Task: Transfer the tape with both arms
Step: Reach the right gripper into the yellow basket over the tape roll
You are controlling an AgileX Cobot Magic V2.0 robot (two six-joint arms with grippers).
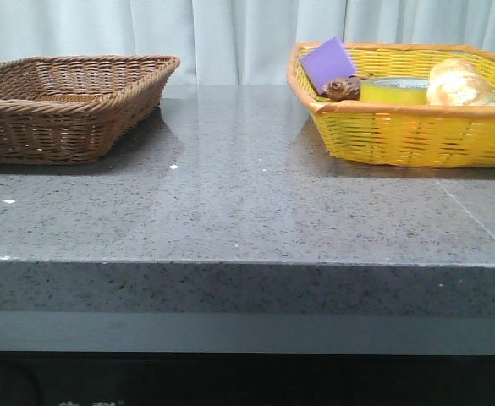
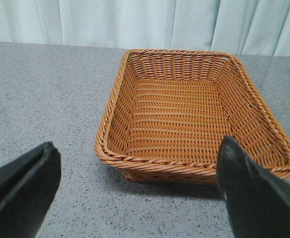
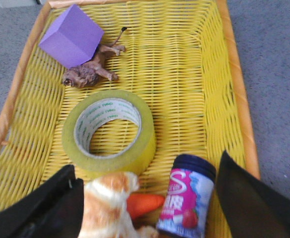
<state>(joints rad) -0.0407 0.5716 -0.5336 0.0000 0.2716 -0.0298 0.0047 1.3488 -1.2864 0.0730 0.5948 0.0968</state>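
The tape (image 3: 110, 131), a wide yellow-green roll with a white core printed in green, lies flat in the yellow basket (image 3: 194, 64). In the front view its top (image 1: 394, 89) shows above the basket rim (image 1: 399, 127). My right gripper (image 3: 145, 198) is open above the near end of that basket, short of the tape; its fingers (image 3: 249, 198) stand wide apart with nothing held. My left gripper (image 2: 140, 193) is open and empty above the table, just in front of the brown wicker basket (image 2: 184, 163). Neither arm shows in the front view.
The yellow basket also holds a purple block (image 3: 71, 35), a brown toy animal (image 3: 90, 72), a pale bread bun (image 3: 107, 203), an orange carrot (image 3: 145, 203) and a pink-and-blue jar (image 3: 189, 198). The brown basket (image 1: 61, 106) stands at the back left on the grey table (image 1: 247, 194).
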